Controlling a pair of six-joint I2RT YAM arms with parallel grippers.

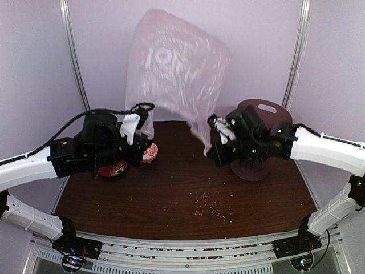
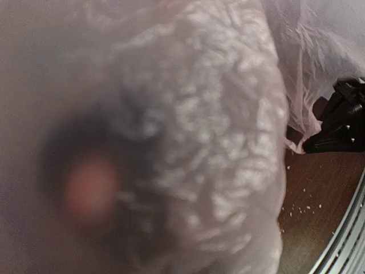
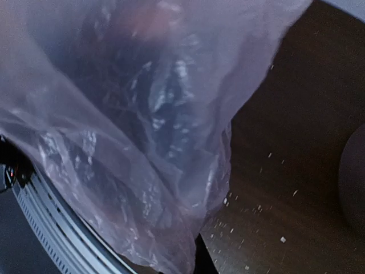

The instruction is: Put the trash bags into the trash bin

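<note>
The trash bag [image 1: 174, 68], thin, translucent and pinkish-white with faint lettering, is held up spread between both grippers above the back of the table. My left gripper [image 1: 136, 120] is shut on its lower left corner. My right gripper [image 1: 218, 130] is shut on its lower right edge, where a fold hangs down. The bag fills the left wrist view [image 2: 217, 131] and most of the right wrist view [image 3: 142, 114], hiding the fingers. The mauve-brown trash bin [image 1: 263, 108] stands at the back right, behind my right arm, which partly hides it.
A small red bowl and a white bowl with a red-orange pattern sit under my left arm at the left. Pale crumbs [image 1: 211, 206] are scattered over the dark wooden table [image 1: 171, 194]. Metal posts and lilac walls close the back.
</note>
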